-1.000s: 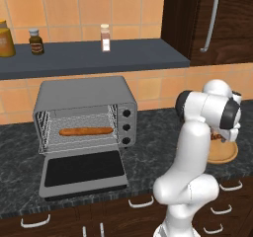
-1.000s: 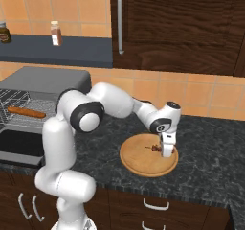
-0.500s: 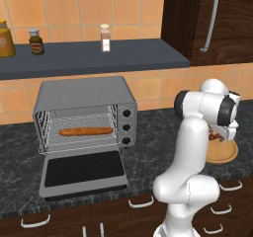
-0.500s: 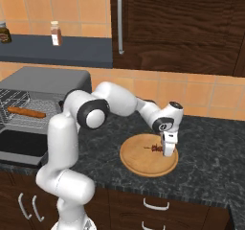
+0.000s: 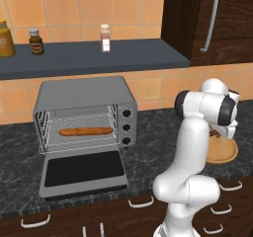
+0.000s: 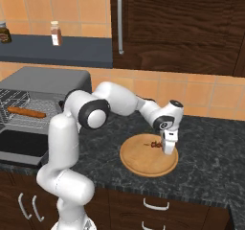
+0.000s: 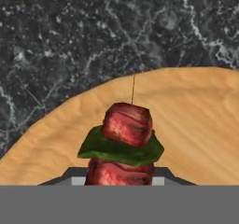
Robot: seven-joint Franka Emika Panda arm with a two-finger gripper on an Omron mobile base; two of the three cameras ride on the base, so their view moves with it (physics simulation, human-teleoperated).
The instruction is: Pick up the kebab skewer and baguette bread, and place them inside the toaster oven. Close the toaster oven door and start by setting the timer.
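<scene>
Just above the wooden plate point(image 6: 143, 164), kebab skewer point(image 7: 125, 139) held between jaws, baguette bread point(image 5: 85, 131) inside toaster oven point(image 5: 84, 98)

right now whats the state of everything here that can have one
toaster oven door: dropped open, lying flat
toaster oven: open, rack showing
baguette bread: lying on the rack inside
kebab skewer: just above the wooden plate, held between the gripper's tips
gripper: holding the skewer
upper cabinet door: closed
</scene>
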